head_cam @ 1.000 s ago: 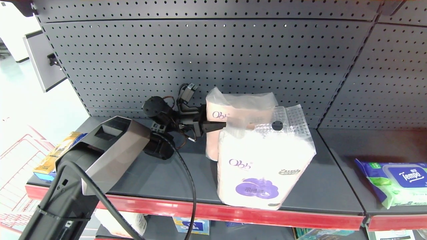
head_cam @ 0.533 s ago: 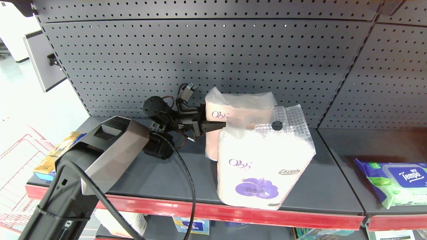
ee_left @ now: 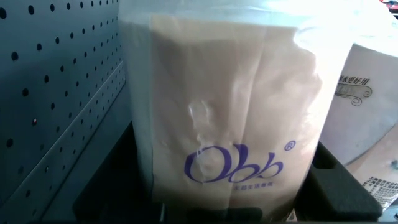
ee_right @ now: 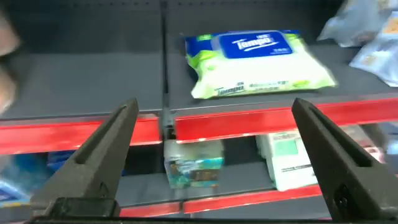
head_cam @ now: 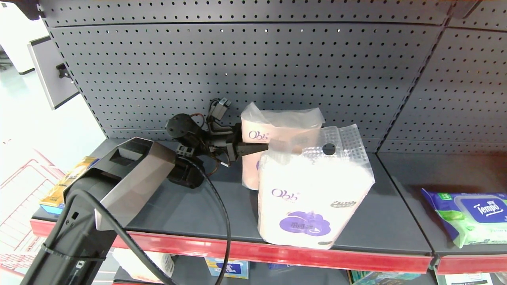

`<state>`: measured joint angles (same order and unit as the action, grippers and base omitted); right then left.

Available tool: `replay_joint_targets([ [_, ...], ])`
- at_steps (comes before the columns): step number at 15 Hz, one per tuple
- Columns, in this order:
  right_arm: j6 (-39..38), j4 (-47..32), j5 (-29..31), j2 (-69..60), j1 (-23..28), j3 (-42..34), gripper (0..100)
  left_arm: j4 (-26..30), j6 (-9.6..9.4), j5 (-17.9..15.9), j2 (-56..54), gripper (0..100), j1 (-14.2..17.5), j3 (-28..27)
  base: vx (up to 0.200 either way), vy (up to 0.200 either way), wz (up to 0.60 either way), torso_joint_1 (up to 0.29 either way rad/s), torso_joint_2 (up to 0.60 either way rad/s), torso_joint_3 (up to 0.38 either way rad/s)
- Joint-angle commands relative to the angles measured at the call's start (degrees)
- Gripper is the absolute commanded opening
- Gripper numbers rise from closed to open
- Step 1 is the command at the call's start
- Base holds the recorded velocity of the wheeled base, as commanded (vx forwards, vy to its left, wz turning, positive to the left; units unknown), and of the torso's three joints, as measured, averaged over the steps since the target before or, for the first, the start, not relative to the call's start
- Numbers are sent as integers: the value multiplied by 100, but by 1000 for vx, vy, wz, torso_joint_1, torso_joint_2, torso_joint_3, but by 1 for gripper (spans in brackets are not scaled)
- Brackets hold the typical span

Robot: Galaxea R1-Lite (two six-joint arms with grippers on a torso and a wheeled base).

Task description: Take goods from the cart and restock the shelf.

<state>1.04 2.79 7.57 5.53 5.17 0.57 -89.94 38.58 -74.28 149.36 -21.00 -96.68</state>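
Grey pegboard wall (perforated throughout), pale floor leftward.

The right gripper holds its two dark fingers spread wide apart. Beyond them, at about one o'clock, a green-and-white wipes pack with a blue lid lies flat on a grey shelf with a red front edge. Small boxes stand beneath that edge.
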Motion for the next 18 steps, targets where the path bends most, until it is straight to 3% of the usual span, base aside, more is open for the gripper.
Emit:
replay_joint_targets([
  [1, -33, 20, -572, 9, -16, -22, 100, -6, 0, 1, 23, 0, -9, 9, 0, 0, 0, 0, 0, 0],
  [2, 178, 37, -739, 9, 2, -49, 100, -6, 0, 1, 23, 0, -9, 9, 0, 0, 0, 0, 0, 0],
  [5, -77, -7, -449, 9, -7, -40, 100, -6, 0, 1, 14, 0, -18, 9, 0, 0, 0, 0, 0, 0],
  [8, 195, -270, -898, 18, -60, -49, 100, -6, 0, 1, 23, 0, -27, 18, 0, 0, 0, 0, 0, 0],
  [10, -200, -288, -915, 18, -42, -49, 100, -6, 0, 1, 23, 0, -35, 18, 0, 0, 0, 0, 0, 0],
  [15, -156, -288, -906, 9, -42, -49, 100, -6, 0, 1, 14, 0, -27, 36, 0, 0, 0, 0, 0, 0],
  [18, -165, -288, -906, 9, -42, -49, 100, -6, -9, 1, -188, 0, -35, 457, 0, 0, 0, 0, 0, 0],
])
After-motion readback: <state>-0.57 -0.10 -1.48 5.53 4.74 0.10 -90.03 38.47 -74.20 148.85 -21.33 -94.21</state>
